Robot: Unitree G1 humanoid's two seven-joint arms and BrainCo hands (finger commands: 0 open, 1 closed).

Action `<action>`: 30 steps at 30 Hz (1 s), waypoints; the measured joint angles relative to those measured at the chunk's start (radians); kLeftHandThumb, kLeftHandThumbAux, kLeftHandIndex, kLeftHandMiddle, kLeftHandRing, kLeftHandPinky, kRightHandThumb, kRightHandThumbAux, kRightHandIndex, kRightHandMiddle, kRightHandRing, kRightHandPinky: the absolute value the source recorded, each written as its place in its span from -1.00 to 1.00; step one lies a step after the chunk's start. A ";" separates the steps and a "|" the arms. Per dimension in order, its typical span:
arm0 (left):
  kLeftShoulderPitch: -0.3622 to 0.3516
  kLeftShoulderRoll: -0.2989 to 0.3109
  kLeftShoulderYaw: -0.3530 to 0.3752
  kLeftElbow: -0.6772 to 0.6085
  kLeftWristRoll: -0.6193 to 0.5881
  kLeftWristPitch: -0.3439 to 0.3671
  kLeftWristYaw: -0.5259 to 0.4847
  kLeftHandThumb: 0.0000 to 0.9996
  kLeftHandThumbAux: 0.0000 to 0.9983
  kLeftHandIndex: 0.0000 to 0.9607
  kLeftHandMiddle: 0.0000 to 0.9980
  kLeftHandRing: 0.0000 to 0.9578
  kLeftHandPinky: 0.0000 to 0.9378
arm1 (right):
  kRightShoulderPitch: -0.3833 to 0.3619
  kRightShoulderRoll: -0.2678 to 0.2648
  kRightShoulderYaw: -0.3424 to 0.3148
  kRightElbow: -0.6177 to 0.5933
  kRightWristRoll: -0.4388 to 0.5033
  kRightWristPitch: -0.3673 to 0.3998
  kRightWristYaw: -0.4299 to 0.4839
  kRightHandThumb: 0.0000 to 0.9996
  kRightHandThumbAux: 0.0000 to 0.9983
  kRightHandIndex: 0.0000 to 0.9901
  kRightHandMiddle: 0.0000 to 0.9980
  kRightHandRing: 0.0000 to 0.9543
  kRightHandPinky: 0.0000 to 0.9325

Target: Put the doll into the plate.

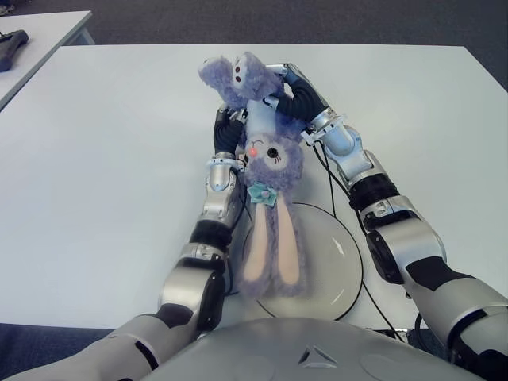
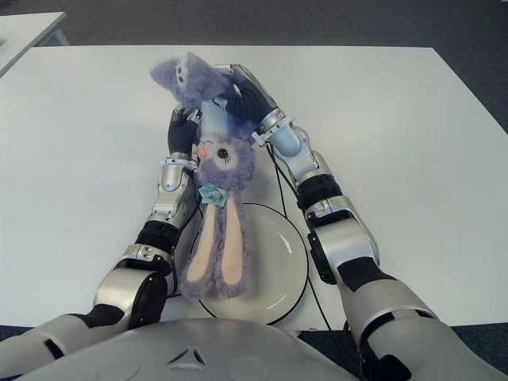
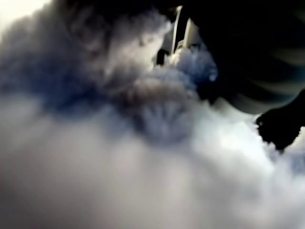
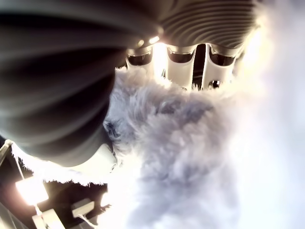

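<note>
A purple plush bunny doll (image 1: 274,163) hangs head-down between both hands over the white table (image 1: 103,159). Its feet point away from me and its long ears (image 1: 270,254) trail over the left part of the white plate (image 1: 329,246) near the table's front edge. My left hand (image 1: 228,131) grips the doll's body from the left. My right hand (image 1: 294,99) wraps over it from the right. In the right wrist view the fingers (image 4: 183,62) curl into the fur (image 4: 176,143). Fur (image 3: 119,119) fills the left wrist view.
A black cable (image 1: 329,186) runs along my right forearm and around the plate's rim. A second white table with a dark object (image 1: 12,44) stands at the far left. The table's right edge (image 1: 488,75) is near the far right.
</note>
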 measured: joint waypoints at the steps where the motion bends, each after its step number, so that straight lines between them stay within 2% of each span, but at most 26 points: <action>1: -0.002 0.000 0.001 0.005 0.001 -0.006 0.000 0.40 0.40 -0.10 0.36 0.46 0.55 | 0.000 0.000 0.000 0.000 0.000 0.000 -0.001 0.40 0.44 -0.11 0.63 0.70 0.74; 9: -0.006 0.001 0.010 0.016 0.012 -0.041 0.006 0.39 0.42 -0.09 0.53 0.60 0.67 | 0.000 0.002 0.002 -0.004 -0.004 0.000 -0.008 0.40 0.44 -0.11 0.63 0.70 0.74; 21: 0.001 -0.007 0.015 0.001 0.014 -0.036 0.012 0.39 0.43 -0.09 0.62 0.69 0.77 | 0.000 0.003 0.002 -0.004 0.002 0.000 -0.004 0.40 0.44 -0.11 0.63 0.71 0.75; 30: 0.015 -0.008 0.012 -0.027 0.027 -0.026 0.015 0.39 0.43 -0.09 0.64 0.73 0.76 | 0.000 0.006 0.001 -0.004 0.013 0.000 0.003 0.40 0.44 -0.11 0.64 0.72 0.76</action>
